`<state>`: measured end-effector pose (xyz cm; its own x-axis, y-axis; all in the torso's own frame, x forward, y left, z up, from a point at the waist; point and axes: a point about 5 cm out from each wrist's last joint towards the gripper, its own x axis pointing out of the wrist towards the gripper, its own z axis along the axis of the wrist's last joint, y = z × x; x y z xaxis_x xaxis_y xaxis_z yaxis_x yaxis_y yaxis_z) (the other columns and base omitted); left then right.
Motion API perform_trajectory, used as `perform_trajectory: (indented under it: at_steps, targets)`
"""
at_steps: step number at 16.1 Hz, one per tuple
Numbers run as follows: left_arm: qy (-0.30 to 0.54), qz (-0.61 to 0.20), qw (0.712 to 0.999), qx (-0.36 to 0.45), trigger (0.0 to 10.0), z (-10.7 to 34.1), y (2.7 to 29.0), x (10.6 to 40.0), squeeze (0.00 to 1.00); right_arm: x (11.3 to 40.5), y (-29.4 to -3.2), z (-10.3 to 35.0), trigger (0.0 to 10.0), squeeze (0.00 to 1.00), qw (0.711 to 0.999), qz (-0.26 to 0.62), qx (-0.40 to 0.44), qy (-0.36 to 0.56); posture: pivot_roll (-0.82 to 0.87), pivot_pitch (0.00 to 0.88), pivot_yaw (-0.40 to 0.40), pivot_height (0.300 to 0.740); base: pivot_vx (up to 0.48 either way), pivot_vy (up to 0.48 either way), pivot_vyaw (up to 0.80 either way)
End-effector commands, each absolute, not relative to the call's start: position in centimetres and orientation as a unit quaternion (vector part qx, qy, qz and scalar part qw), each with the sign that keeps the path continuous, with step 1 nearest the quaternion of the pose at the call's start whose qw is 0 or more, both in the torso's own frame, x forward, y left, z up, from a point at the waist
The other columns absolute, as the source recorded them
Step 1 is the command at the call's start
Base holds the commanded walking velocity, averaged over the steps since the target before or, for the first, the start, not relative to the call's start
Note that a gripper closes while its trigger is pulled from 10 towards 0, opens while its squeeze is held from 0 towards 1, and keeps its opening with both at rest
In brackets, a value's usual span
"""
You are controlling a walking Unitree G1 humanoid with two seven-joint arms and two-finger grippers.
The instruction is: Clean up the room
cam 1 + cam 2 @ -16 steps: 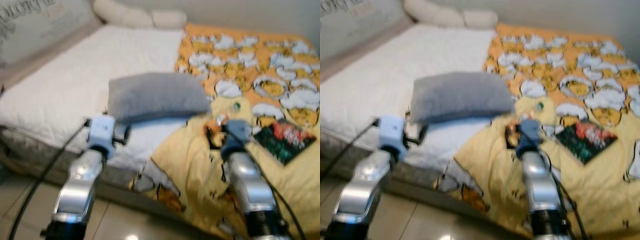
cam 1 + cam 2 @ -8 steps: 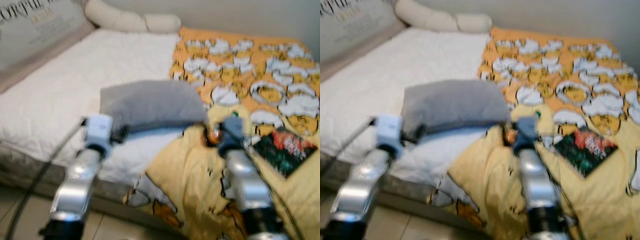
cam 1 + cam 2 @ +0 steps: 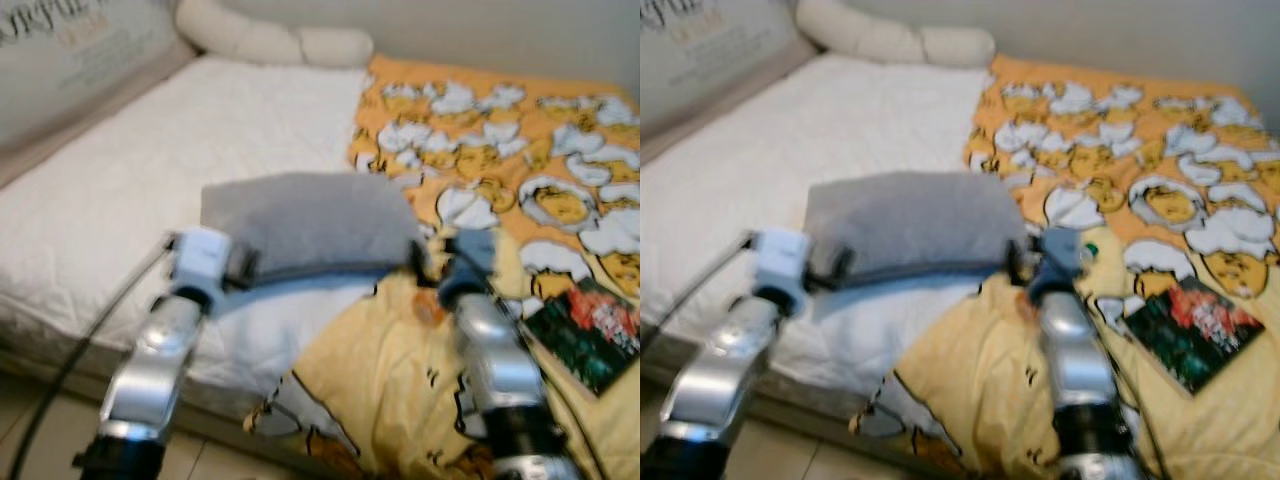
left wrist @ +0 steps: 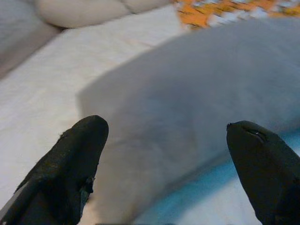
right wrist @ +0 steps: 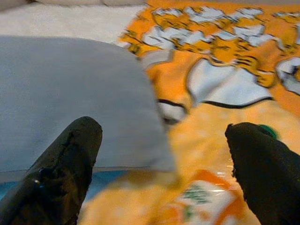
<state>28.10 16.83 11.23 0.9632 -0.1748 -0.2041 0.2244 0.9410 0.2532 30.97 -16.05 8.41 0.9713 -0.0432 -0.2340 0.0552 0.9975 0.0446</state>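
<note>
1. Since a second ago both arms have pushed forward — the grey pillow [image 3: 305,222] now sits between them.
2. Left pincer [image 4: 166,161] and right pincer [image 5: 164,166] gape apart at its ends, probably for lifting.
3. It lies on the bed [image 3: 120,190] beside the yellow blanket [image 3: 400,370].

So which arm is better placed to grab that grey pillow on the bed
Probably the left. The left gripper is open with the grey pillow squarely between its fingers, while the right gripper faces only the pillow's corner, mostly over the yellow blanket.
</note>
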Motion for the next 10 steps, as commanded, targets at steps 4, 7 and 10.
perform_trajectory:
  at_steps: [4, 7, 10]
  targets:
    - [0.091, -0.191, 0.956, 0.203, 10.0, 12.0, 17.0, 27.6, 0.0, 33.8, -16.2, 8.3, 10.0, 1.0, 0.982, -0.052, 0.018, 0.182, 0.01, 0.0, -0.041, 0.74, 0.0, 0.0, 0.0]
    - [0.098, -0.277, 0.928, 0.231, 10.0, 12.5, 16.5, 27.2, 0.0, 35.4, -17.5, 7.8, 10.0, 1.0, 0.965, -0.103, 0.023, 0.242, 0.03, 0.0, -0.046, 0.74, 0.0, 0.0, 0.0]
    - [0.1, -0.311, 0.911, 0.25, 10.0, 13.3, 16.7, 27.1, 0.0, 35.6, -18.9, 7.4, 10.0, 0.97, 0.947, -0.16, 0.004, 0.279, 0.05, 0.0, -0.043, 0.74, 0.0, 0.0, 0.0]
